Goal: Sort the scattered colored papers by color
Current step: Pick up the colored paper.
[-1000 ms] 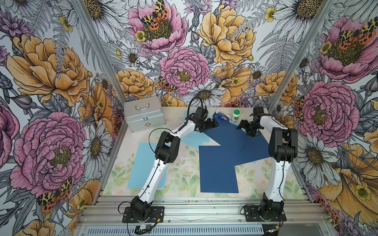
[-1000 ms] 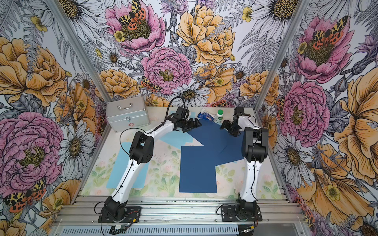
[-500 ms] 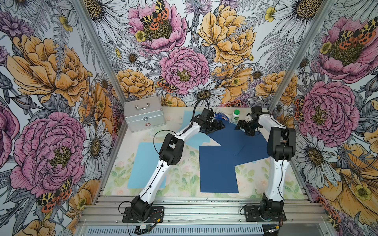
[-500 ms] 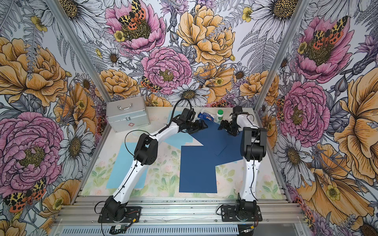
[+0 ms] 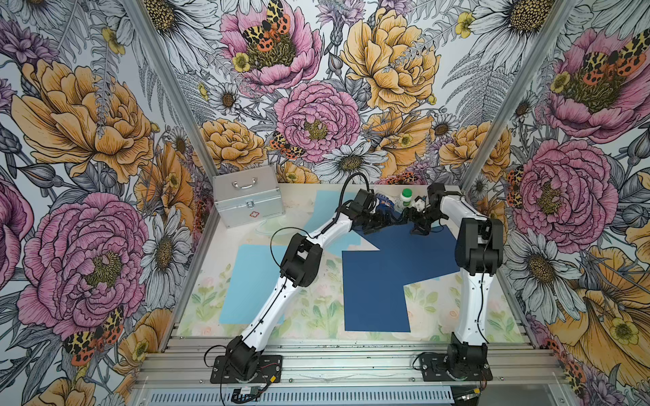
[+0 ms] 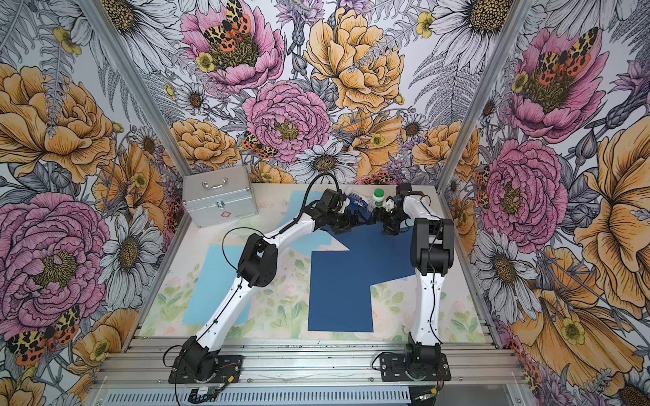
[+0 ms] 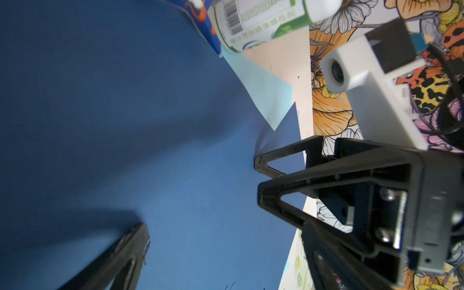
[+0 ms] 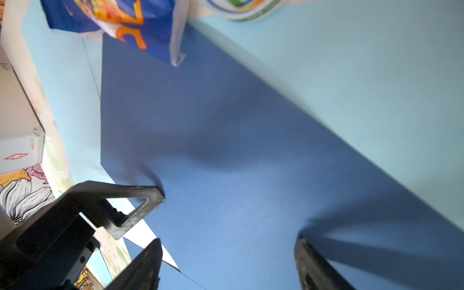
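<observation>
We read little: the silver metal case bears a red cross outline, the white green-capped bottle a barcode (its print blurs). Both arms reach to upper centre, the left claw and right claw spread wide, empty, low over the dark navy paper sheets; light sky-blue paper sheets lie left of centre.

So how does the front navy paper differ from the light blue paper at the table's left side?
The front navy paper is dark; the light blue paper is pale. The navy one overlaps a second navy sheet; the light blue one lies away from both, partly hidden by the left arm. Both lie flat.
</observation>
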Robot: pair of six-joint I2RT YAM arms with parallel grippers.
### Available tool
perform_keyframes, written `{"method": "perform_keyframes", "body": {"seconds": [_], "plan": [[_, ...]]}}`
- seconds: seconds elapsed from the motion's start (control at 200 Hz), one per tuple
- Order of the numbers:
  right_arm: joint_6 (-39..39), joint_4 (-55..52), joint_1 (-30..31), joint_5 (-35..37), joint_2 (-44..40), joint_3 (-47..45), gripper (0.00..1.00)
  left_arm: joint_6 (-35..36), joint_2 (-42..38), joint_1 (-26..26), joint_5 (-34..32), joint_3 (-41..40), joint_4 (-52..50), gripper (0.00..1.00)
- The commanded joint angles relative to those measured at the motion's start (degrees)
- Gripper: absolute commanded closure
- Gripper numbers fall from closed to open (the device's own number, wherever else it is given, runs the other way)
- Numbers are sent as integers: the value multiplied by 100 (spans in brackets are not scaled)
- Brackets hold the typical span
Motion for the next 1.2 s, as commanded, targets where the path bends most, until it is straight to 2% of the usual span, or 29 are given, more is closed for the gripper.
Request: {"method": "perform_keyframes", "body": {"seconds": [0.0,0.12,0.305,0.465,0.641,0.866,1.196], "plan": [[200,-127,240,-253,349,-74,19,-122,385,-111,295,-31,-540,2],[226,-52,193,115,246,3,19,-75,190,-57,311,-114,-539,2],[-38,-71,15,687,251,627,16,127,-739,17,-158,-742,-537,2],[-123,-89,-64,410,667,1392,15,99,-1389,57,-407,-1069,-540,2],[-87,-115,-188,363,1075,1907,15,-112,-1884,155,-503,-1843,-539,2],[31,-149,-321,249,1326,2097,15,-155,-1966,186,-457,-2314,-538,2],[-195,-483,-147,163,1264,1675,16,-254,-1632,144,-445,-2183,-535,2]]}}
